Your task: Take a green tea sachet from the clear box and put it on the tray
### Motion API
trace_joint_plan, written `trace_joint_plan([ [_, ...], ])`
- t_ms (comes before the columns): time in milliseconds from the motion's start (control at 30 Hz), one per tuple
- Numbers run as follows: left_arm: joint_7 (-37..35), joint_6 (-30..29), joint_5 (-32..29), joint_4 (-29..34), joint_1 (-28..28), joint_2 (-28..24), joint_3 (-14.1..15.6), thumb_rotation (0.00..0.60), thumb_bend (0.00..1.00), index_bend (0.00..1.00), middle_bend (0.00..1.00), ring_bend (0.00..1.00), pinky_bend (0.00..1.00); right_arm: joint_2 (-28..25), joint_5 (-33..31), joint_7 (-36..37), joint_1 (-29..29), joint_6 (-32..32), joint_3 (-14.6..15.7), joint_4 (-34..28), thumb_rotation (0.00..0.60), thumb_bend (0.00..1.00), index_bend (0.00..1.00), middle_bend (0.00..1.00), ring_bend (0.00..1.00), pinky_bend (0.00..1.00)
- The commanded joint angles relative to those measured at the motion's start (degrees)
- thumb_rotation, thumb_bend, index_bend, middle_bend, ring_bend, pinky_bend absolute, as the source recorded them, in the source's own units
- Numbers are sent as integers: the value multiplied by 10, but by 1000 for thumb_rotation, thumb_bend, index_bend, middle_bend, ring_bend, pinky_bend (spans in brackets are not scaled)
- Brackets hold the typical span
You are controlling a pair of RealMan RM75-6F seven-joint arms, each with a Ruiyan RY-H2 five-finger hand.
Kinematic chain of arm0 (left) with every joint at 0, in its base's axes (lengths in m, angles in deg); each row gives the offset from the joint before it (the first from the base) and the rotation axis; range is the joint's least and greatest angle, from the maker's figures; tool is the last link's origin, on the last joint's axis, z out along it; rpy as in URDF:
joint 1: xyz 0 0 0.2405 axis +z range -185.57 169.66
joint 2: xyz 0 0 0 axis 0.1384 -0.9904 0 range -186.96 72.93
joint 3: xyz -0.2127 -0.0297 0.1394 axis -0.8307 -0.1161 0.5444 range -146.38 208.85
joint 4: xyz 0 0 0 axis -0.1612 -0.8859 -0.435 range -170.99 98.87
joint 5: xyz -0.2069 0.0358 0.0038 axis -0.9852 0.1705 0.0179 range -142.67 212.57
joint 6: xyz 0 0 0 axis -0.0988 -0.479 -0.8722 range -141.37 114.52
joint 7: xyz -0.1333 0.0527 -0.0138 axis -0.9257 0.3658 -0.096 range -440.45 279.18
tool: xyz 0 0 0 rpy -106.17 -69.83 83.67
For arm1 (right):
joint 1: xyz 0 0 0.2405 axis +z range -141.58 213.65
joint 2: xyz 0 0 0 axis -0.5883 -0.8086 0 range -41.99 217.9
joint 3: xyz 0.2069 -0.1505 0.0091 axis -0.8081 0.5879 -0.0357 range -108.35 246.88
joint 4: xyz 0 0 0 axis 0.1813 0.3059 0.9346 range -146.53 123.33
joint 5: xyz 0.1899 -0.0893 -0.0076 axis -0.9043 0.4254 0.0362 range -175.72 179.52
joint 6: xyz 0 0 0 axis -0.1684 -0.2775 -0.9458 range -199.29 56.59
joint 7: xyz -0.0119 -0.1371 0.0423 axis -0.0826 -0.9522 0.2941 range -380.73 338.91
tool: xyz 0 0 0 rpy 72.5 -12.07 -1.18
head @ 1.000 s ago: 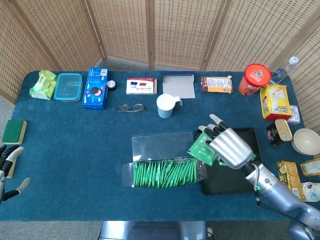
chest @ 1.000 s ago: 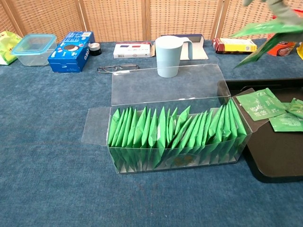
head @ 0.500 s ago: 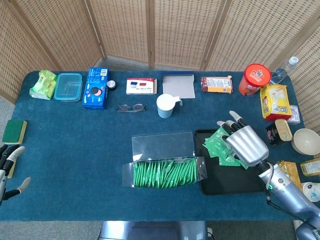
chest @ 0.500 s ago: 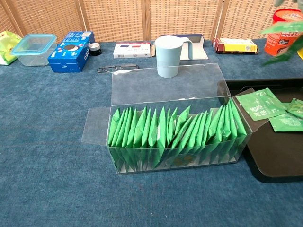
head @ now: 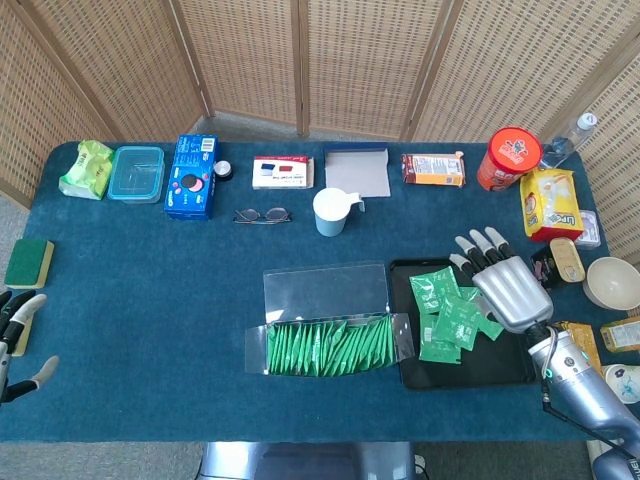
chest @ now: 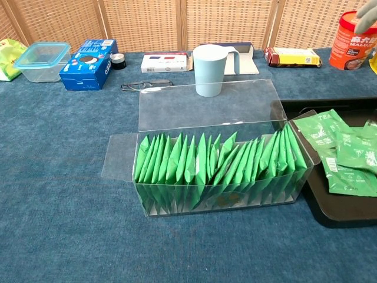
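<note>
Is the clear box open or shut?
Open: the clear box's lid stands folded back behind the upright sachets, and its end flaps hang outward.

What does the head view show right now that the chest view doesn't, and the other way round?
Only the head view shows the whole right hand, open above the right edge of the black tray, the left hand at the table's left edge, the green sponge, and the snacks and bowl on the right. Only the chest view shows the sachets upright behind the clear box wall. Both show the box, loose sachets on the tray, the mug and the glasses.
</note>
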Motion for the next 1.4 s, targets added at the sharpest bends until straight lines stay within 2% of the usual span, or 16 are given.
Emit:
trace_joint_plan([
  [33, 0, 0, 0, 1, 0, 0, 0, 600, 239, 119, 117, 36, 236, -2, -4, 5, -5, -7, -4, -5, 600, 322, 165, 24, 22, 31],
  [367, 9, 14, -16, 5, 3, -5, 7, 600, 239, 124, 117, 37, 236, 19, -50, 36, -55, -72, -17, -30, 600, 320, 110, 22, 15, 31],
  [633, 7, 20, -27, 0, 9, 0, 12, 600, 239, 124, 117, 37, 236, 57, -57, 33, -107, -142, -8, -30, 600, 319, 119, 22, 13, 31],
  [800, 19, 12, -24, -12, 18, 18, 18, 600, 239, 124, 117, 37, 236, 84, -45, 47, -148, -184, 11, -28, 600, 320, 139, 32, 13, 32],
  [967, 24, 10, -23, -26, 32, 38, 33, 600, 239, 124, 117, 36, 236, 120, -13, 57, -203, -236, 45, -5, 600, 320, 148, 49, 13, 32],
  [1400, 27, 3, 1, -10, 35, 35, 38, 600, 239, 124, 117, 37, 236, 130, 23, 65, -246, -270, 49, -2, 600, 320, 148, 51, 13, 32],
])
